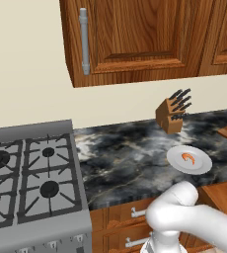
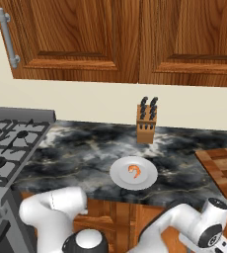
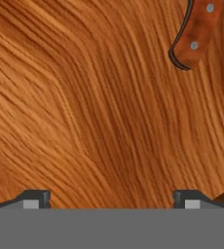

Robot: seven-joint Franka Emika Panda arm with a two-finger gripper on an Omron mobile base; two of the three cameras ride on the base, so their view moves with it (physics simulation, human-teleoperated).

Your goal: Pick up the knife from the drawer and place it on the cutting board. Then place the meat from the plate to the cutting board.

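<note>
- While the hand looks close onto a wood-grain surface, the knife lies at the top right of the hand view; of it, a reddish-brown riveted handle end shows, the blade being cut off by the frame edge.
- Gripper: fingers spread wide, released, grasping nothing; the knife sits well apart from both tips.
- Wood surface under the knife: whether it is the drawer floor cannot be told from this view.
- Meat: a small curled orange piece resting at the middle of the plate.
- Plate: on the dark marble counter, near its front edge.
- Cutting board: on the counter at the right, bare, well apart from the plate.
- Knife block: upright at the back wall, behind the plate.
- Stove: at the counter's left.
</note>
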